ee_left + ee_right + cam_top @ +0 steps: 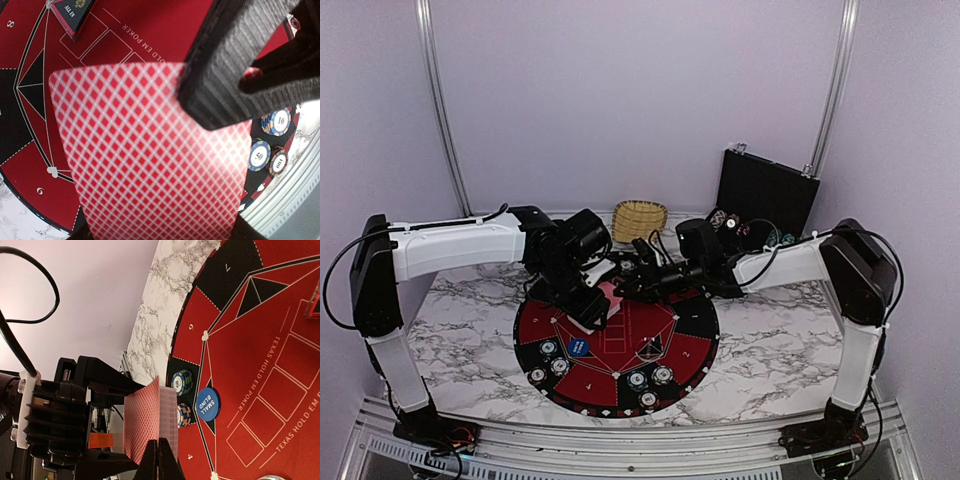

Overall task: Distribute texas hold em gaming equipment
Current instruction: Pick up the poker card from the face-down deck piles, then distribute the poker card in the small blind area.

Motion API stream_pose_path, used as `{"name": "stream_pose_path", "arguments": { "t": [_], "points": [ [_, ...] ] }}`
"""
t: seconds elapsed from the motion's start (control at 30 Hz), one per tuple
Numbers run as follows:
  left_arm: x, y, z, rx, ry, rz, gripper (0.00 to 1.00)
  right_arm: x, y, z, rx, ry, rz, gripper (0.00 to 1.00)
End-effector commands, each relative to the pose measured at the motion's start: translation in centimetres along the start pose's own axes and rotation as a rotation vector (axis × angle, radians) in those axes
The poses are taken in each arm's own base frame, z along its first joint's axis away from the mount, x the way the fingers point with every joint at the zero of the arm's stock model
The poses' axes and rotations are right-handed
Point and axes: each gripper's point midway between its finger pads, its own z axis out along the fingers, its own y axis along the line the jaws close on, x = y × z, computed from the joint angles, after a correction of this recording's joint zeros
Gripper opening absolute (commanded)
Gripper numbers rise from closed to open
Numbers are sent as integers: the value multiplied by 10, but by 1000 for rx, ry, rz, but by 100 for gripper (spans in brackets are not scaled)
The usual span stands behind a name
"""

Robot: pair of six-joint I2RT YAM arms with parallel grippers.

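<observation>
Poker chips (637, 380) sit in short stacks on the near segments of the round mat (532, 325). They have rims of mixed colours, and there is one cluster at front left and another at front centre. Only the wrist views come close enough to read the numbers printed on their faces. Just behind the left cluster lies a blue button disc (578, 348). The right wrist view shows SMALL BLIND on it, which the overhead view cannot make out. A dark triangular marker (652, 347) rests near the mat's middle, and the left wrist view reads ALL IN on it.

Further in, above the red centre of the mat, hang the playing cards (150, 165), red-backed with a white diamond lattice. The left gripper (592, 303) clenches them at one end. The right gripper (160, 462) is pinched tight on the opposite edge. The left wrist view shows its ribbed dark pad (220, 65) flat against the top card's back. The right wrist view shows the cards almost edge-on, slightly fanned. From overhead they are only a pinkish sliver between the two grippers.

Beyond the mat stands a wicker basket (640, 218), and at the far right an open black case (767, 190) stands near the wall.
</observation>
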Motion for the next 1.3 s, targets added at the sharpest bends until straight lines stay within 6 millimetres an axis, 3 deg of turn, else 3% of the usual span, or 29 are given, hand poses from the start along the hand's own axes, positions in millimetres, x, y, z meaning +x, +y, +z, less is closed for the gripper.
{"name": "stream_pose_path", "arguments": {
  "t": [0.0,0.83,1.1,1.27],
  "points": [
    [-4,2,-17,-3,-42,-2,57,-16,5,-9,-2,-50,-14,1],
    [1,19,-13,-35,-30,-60,57,-43,11,-64,-66,-167,21,0],
    [7,34,-10,-59,-20,-113,57,-44,1,-84,-61,-199,39,0],
    [8,45,-10,-77,-20,-151,57,-36,-9,-86,-43,-192,48,0]
  ]
}}
